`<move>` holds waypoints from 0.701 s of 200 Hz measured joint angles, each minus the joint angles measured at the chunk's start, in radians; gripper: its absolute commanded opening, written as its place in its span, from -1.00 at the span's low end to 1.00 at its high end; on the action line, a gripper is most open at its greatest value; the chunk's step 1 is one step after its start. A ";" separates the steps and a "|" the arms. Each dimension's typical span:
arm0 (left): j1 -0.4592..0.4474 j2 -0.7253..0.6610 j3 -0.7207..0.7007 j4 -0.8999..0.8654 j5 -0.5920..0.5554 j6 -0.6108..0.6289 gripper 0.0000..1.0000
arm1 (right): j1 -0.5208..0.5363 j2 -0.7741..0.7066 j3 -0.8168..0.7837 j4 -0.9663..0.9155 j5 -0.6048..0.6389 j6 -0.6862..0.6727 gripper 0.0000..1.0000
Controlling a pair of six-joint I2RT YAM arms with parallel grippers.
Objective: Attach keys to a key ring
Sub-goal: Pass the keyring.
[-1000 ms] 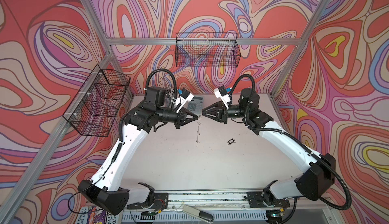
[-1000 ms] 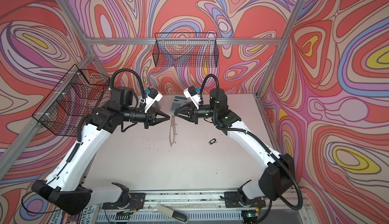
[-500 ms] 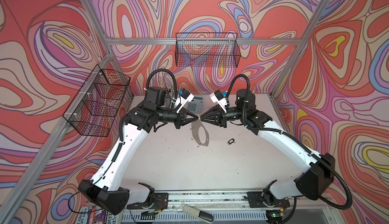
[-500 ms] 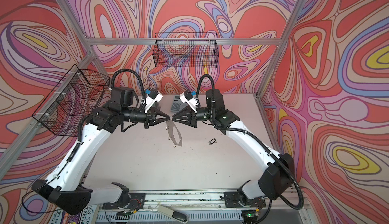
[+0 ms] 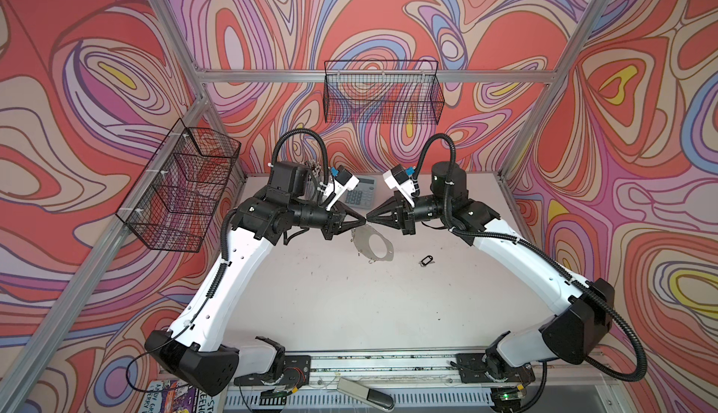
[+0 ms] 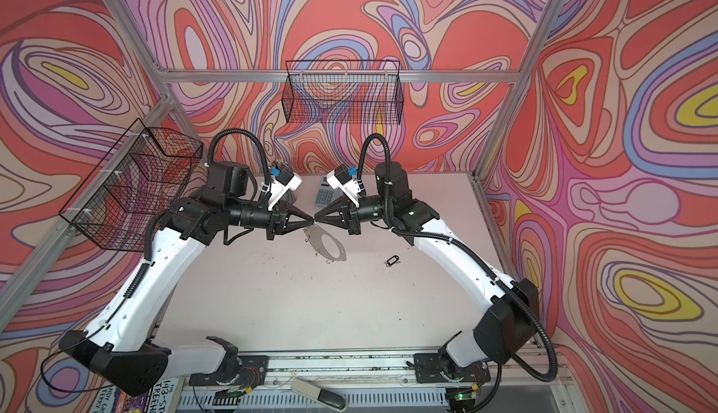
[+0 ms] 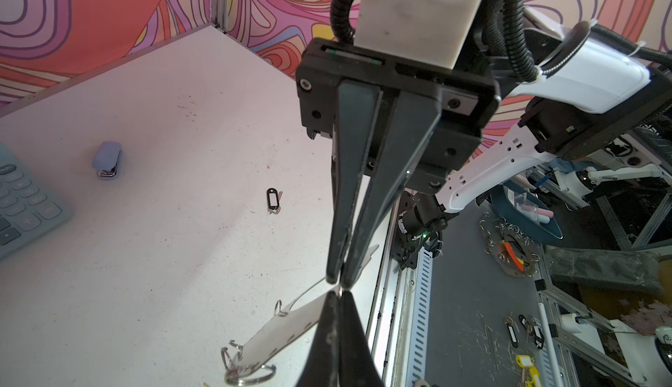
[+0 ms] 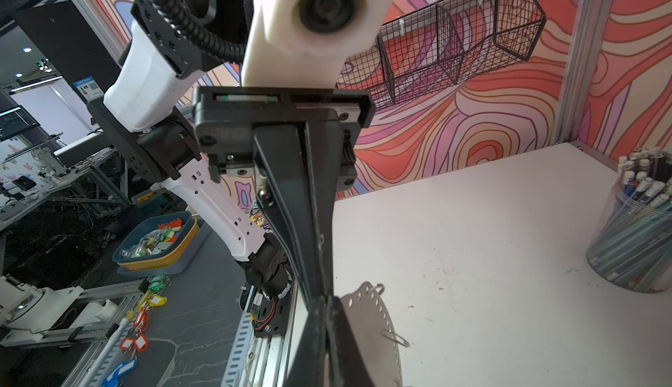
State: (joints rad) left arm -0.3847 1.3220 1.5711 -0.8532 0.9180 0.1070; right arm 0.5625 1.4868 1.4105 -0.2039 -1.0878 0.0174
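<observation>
The key ring (image 5: 361,241) (image 6: 315,241), a flat greyish oval band with a big hole and small wire loops on its dotted rim, hangs above the table's middle. My left gripper (image 5: 363,221) (image 7: 336,295) and right gripper (image 5: 370,221) (image 8: 327,299) meet tip to tip at its top edge, both shut on the rim. The band shows beside the jaws in the left wrist view (image 7: 280,327) and the right wrist view (image 8: 367,325). The keys (image 5: 426,260) (image 6: 391,261) (image 7: 273,199), a black tag with a small key, lie on the table to the right, apart from both grippers.
A grey calculator (image 5: 363,193) lies at the back behind the grippers. A blue stapler (image 7: 107,157) sits near it. A cup of pens (image 8: 636,228) stands at the back left. Wire baskets hang on the left wall (image 5: 182,189) and back wall (image 5: 382,92).
My right gripper has moved left to the left gripper's tips and shut on the ring's top edge. The hanging ring has turned from edge-on to face-on.
</observation>
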 measured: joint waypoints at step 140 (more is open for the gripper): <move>-0.004 0.004 0.000 -0.011 0.017 0.000 -1.00 | 0.002 -0.027 -0.030 -0.019 0.010 -0.037 -1.00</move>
State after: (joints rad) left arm -0.3885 1.3258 1.5707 -0.8639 0.9352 0.1074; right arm 0.5644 1.4597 1.3804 -0.2234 -1.0775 -0.0200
